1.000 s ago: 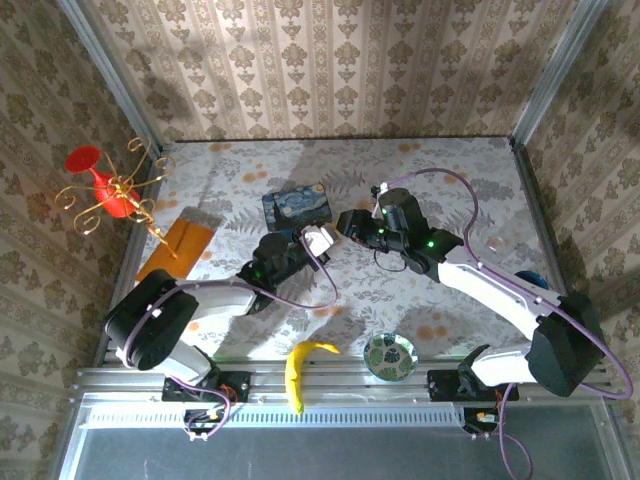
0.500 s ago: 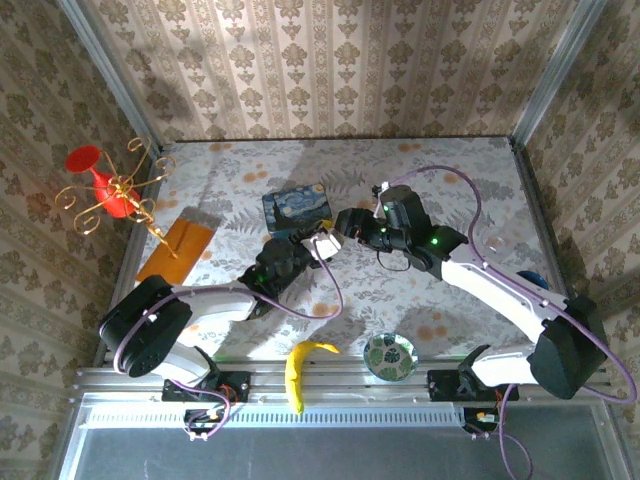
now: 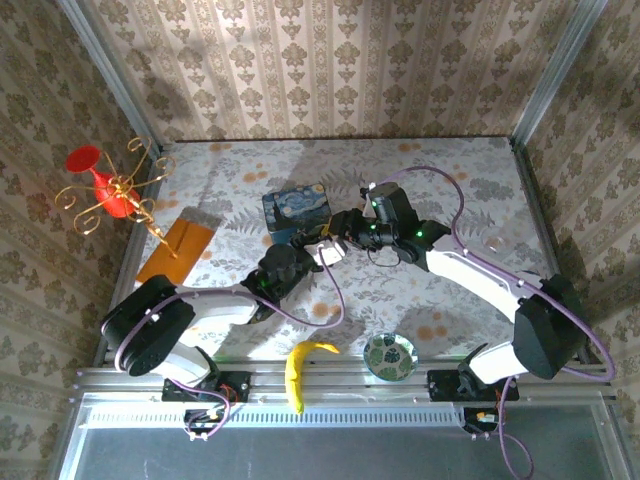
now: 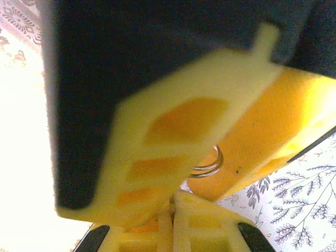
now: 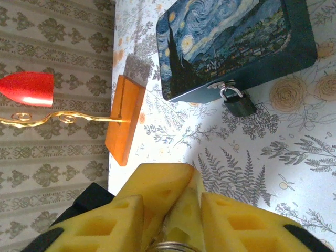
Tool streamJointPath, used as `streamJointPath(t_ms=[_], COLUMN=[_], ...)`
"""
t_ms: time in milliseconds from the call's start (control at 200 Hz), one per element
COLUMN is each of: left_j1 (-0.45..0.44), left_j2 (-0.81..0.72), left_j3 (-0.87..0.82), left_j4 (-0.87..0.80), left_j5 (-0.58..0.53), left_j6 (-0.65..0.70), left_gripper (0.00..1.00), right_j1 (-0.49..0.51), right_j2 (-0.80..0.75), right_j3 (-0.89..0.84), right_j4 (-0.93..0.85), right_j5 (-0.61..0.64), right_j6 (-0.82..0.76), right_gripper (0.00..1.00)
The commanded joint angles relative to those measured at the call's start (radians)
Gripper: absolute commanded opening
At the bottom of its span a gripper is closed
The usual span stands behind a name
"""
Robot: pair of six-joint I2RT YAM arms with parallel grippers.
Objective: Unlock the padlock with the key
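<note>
Mid-table by blue box (image 5: pixel 231 42), L gripper (image 3: pixel 323 248) is closed, key ring (image 4: pixel 207 167) at its tips; R gripper (image 3: pixel 340 232): part open, at the ring too. Botch the likely handoff & you drop it short of padlock (image 5: pixel 240 104).

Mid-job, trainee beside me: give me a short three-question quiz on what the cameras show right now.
1. True or false: the padlock hangs from the front of the box.
2. The banana lies: A) on the box; B) at the table's near edge, left of the dish; C) at the far edge.
3. Fill in: in the left wrist view, a small metal ____ shows among the yellow fingers.
Key: 1 true; 2 B; 3 ring.
</note>
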Motion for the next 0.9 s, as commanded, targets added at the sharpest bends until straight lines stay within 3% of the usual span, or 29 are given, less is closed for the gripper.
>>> streamJointPath(t_ms=[0, 165, 330, 440, 565, 615, 785, 895], left_j1=[-0.01, -0.013, -0.012, -0.012, -0.011, -0.006, 0.061, 0.167], left_j2=[0.017, 0.027, 0.021, -0.005, -0.074, -0.117, -0.292, -0.359], left_j3=[0.009, 0.013, 0.0, -0.022, -0.046, -0.052, -0.039, 0.009], left_j4=[0.054, 0.069, 0.083, 0.077, 0.006, -0.047, -0.293, -0.439], left_j5=[-0.035, -0.05, -0.055, -0.014, 0.072, 0.113, 0.294, 0.475], left_j6=[0.018, 0.014, 0.0, -0.021, -0.068, -0.105, -0.336, -0.567], left_gripper=[0.0, 0.0, 0.0, 0.24, 0.69, 0.81, 0.99, 1.0], right_j1=[0.009, 0.007, -0.005, -0.022, -0.043, -0.053, -0.092, -0.105], right_j2=[0.015, 0.003, -0.034, -0.046, -0.094, -0.103, -0.114, -0.11], right_j3=[0.022, 0.005, -0.015, -0.03, -0.036, -0.04, -0.061, -0.063], right_j4=[0.041, 0.035, 0.03, 0.036, 0.038, 0.048, 0.112, 0.147], right_j5=[-0.068, -0.05, -0.016, -0.004, -0.004, -0.01, -0.079, -0.143], right_j6=[0.021, 0.025, 0.017, 0.006, -0.035, -0.061, -0.122, -0.181], right_gripper=[0.25, 0.0, 0.0, 0.0, 0.0, 0.0, 0.0, 0.0])
